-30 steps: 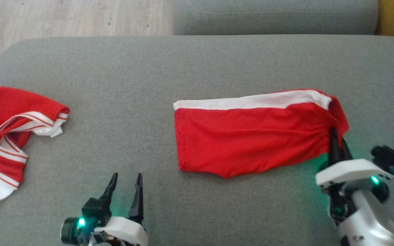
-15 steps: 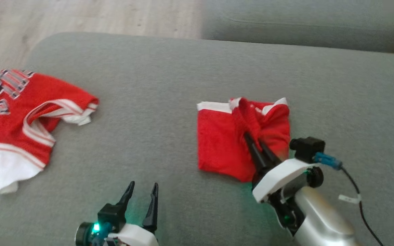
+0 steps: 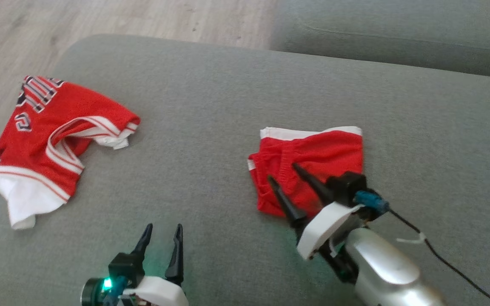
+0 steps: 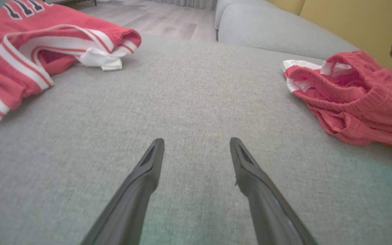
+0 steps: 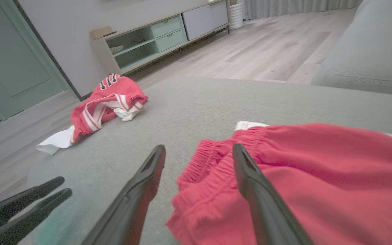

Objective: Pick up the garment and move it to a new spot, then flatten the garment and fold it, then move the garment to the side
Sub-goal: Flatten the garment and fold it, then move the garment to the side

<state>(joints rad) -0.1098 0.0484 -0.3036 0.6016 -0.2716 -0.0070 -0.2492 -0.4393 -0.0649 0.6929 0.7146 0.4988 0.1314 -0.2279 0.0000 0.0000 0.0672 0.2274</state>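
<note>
The red shorts [image 3: 326,146] lie doubled over on the grey cushion [image 3: 211,97], directly under and just ahead of the right gripper [image 3: 283,173]. Its fingers stand apart over the elastic waistband, gripping nothing. The left gripper [image 3: 164,226] hovers with its jaws likewise spread. The shorts are well off to its right and a red jersey [image 3: 53,123] off to its left (not this task's piece, by the look). The fold looks made, if loosely; sliding the bundle aside is what's left.
</note>
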